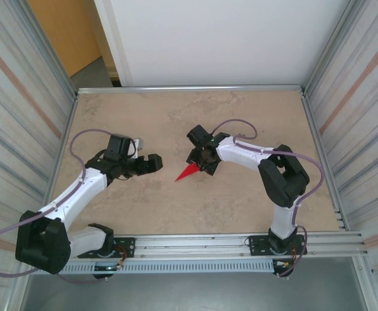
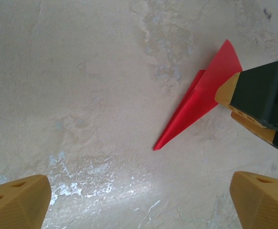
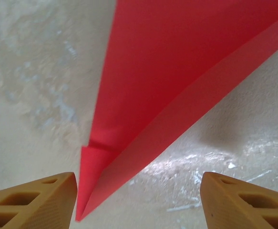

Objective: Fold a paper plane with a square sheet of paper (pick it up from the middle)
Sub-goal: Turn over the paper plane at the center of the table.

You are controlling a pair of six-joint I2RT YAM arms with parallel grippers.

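The paper plane lies flat on the counter, a narrow red dart folded to a sharp nose. Through the left wrist camera we see the plane with one wing layer lifted slightly off the one beneath it. In the right wrist view the plane shows a long crease and a small loose flap at one end.

The right gripper hangs just over the plane's wide tail. Its jaws stand apart at a middling width in its own camera, and we see no pad pinching the paper. One of its fingers covers the tail's edge in the left wrist view, though we cannot tell whether it touches. The left gripper sits well apart from the plane, out beyond the nose. Its jaws are spread wide with only bare counter between them.

We judge the folding to be done or nearly so, and the risk now sits at the tail. If the right gripper pulls away at a slant, a finger could snag the raised layer and drag the plane, or open a fold. The paper is thin and the counter looks smooth, so a light brush could send it sliding. The lifted wing may also spring further open by itself.
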